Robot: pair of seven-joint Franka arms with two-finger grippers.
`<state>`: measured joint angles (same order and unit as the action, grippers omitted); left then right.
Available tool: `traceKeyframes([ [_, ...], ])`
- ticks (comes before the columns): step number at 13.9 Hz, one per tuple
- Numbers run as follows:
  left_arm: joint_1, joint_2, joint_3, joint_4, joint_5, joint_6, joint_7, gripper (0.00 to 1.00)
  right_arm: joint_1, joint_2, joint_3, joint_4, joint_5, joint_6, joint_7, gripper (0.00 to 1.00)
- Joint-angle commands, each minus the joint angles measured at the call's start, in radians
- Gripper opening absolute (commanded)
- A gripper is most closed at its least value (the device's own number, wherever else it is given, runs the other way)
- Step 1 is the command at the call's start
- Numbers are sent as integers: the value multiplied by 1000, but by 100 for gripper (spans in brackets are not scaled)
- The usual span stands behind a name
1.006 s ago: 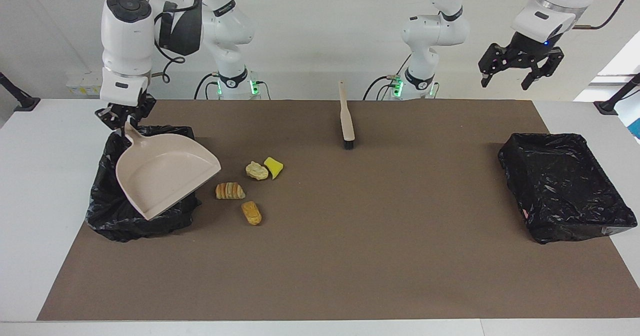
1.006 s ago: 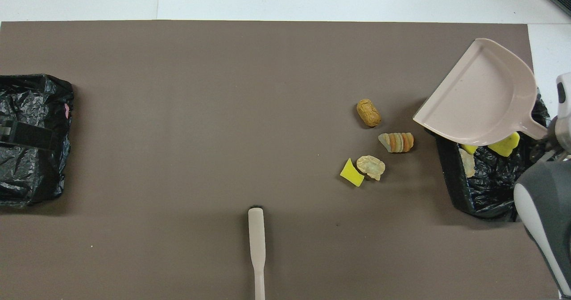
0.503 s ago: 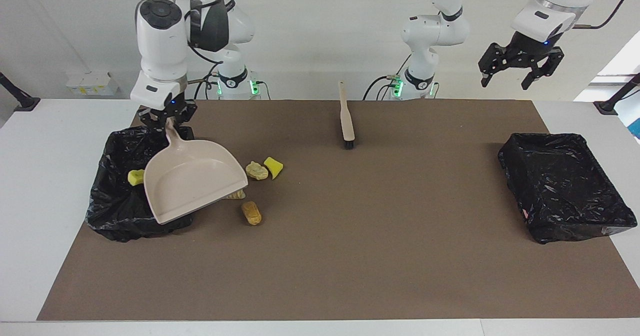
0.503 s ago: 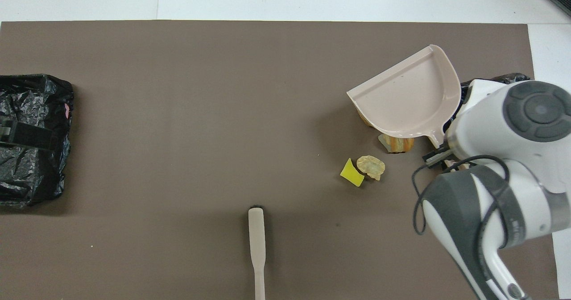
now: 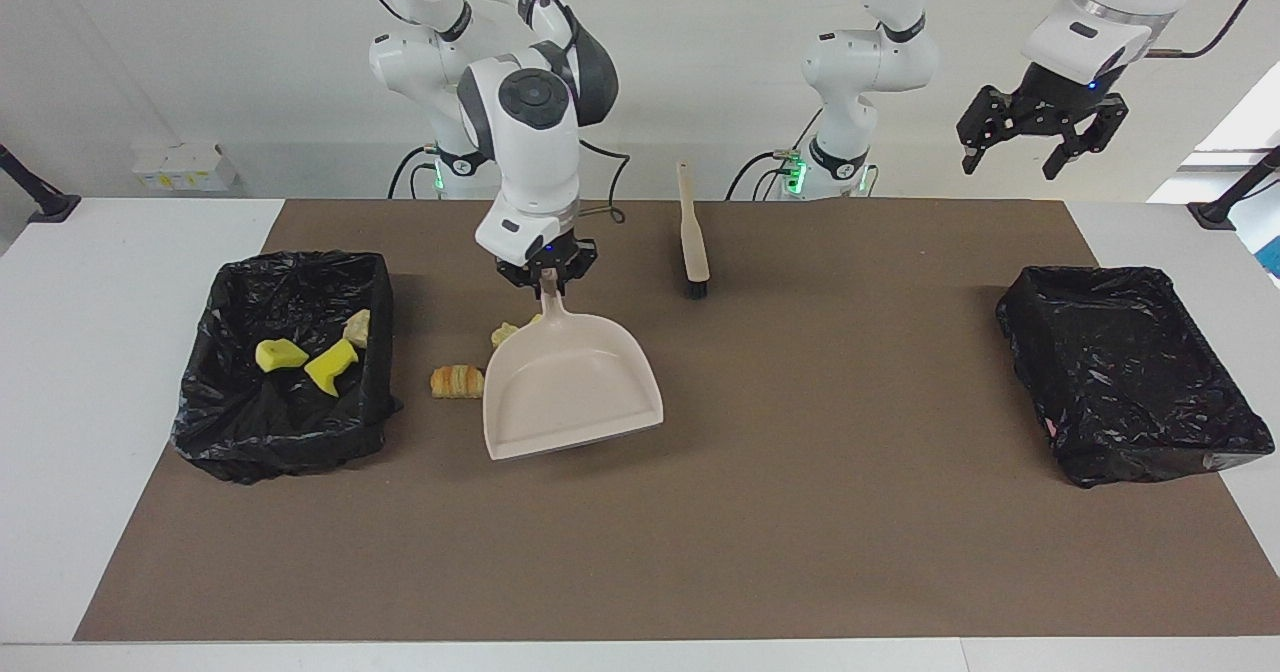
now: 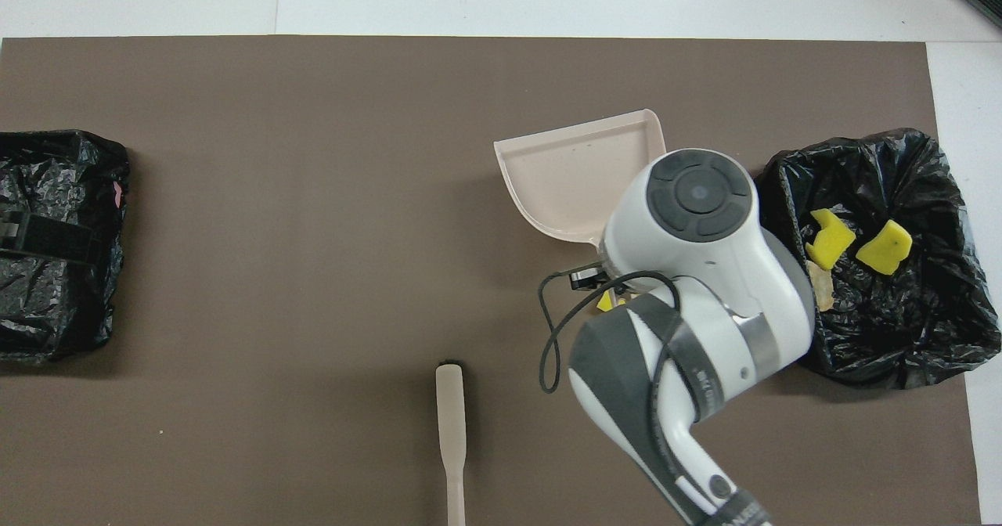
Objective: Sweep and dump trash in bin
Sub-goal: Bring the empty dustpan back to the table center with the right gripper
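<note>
Trash [image 5: 456, 381] risk — right hand [image 5: 545, 274], clamped on dustpan [image 5: 571, 388], may scatter pieces; left hand [image 5: 1040, 137] waits apart.

dustpan [image 5: 575, 382]: smooth matt plastic | bin liner [image 5: 220, 432]: glossy crinkled black film | table mat [image 5: 800, 512]: matt brown

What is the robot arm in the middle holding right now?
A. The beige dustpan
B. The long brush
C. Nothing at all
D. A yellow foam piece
A: the right gripper is shut on the handle of the beige dustpan; the brush lies untouched on the mat.
</note>
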<state>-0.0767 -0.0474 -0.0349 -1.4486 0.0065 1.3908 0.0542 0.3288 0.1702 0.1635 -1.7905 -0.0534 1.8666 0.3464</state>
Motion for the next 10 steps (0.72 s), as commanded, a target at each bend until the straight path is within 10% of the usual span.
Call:
traceKeyframes([
  [1, -6, -20, 9, -23, -10, 7, -5, 100, 108, 168, -5, 190, 11, -9, 178, 0],
  [6, 0, -22, 7, -24, -10, 7, -2, 100, 223, 451, -9, 475, 10, 31, 391, 0],
  [10, -9, -20, 7, -24, -10, 8, -4, 100, 259, 520, -16, 531, 3, 51, 404, 0],
])
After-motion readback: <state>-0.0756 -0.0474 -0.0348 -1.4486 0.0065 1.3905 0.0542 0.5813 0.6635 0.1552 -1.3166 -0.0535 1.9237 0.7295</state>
